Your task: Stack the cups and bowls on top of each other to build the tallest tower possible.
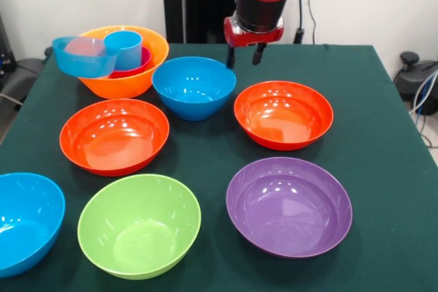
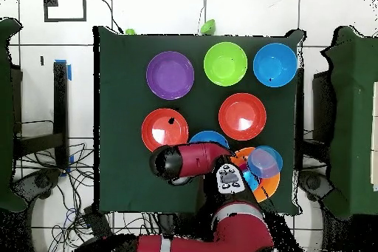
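On the green cloth table [image 1: 383, 169], from the left: a wide orange plastic bowl [image 1: 130, 80] holding a light-blue tumbler [image 1: 125, 48], then a glossy blue bowl [image 1: 194, 87], with other bowls spread in front. The red arm's gripper [image 1: 244, 57] hangs just behind the blue bowl's rim, fingers parted, holding nothing. Descending off-centre, I judge, it could tip that bowl.

bowls [image 1: 289, 206]: glossy plastic, smooth, each showing bright highlights; purple, lime green, blue, red-orange and orange alike
light-blue tumbler [image 1: 124, 49]: smooth plastic, duller sheen than the bowls, well off to one side of the claw
counter [image 1: 387, 169]: covered in dark green cloth, matt, no shine
claw [image 1: 245, 56]: dark matt fingers beneath a glossy red housing
arm [image 2: 193, 161]: shiny red shell with black parts
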### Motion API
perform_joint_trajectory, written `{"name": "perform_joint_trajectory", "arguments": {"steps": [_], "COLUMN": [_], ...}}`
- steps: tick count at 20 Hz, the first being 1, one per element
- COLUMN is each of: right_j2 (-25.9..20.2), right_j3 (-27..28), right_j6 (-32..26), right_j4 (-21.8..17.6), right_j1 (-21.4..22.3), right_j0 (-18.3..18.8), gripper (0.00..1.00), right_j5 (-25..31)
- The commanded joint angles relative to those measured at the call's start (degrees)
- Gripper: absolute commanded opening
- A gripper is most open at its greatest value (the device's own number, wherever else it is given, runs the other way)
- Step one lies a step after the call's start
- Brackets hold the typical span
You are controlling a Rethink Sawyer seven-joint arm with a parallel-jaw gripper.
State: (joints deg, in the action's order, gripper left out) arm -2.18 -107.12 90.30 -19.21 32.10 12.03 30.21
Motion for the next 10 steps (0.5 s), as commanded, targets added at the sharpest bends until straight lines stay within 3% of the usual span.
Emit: {"name": "perform_joint_trajectory", "arguments": {"steps": [1, 10], "right_j2": [-2.0, -3.2], "right_j3": [6.9, 7.6], "right_j6": [-0.5, -1.6], "right_j4": [-4.2, -3.7], "right_j1": [0.0, 1.0], "right_j0": [1.4, 2.0], "gripper": [1.0, 1.0], "right_j5": [0.5, 1.9]}}
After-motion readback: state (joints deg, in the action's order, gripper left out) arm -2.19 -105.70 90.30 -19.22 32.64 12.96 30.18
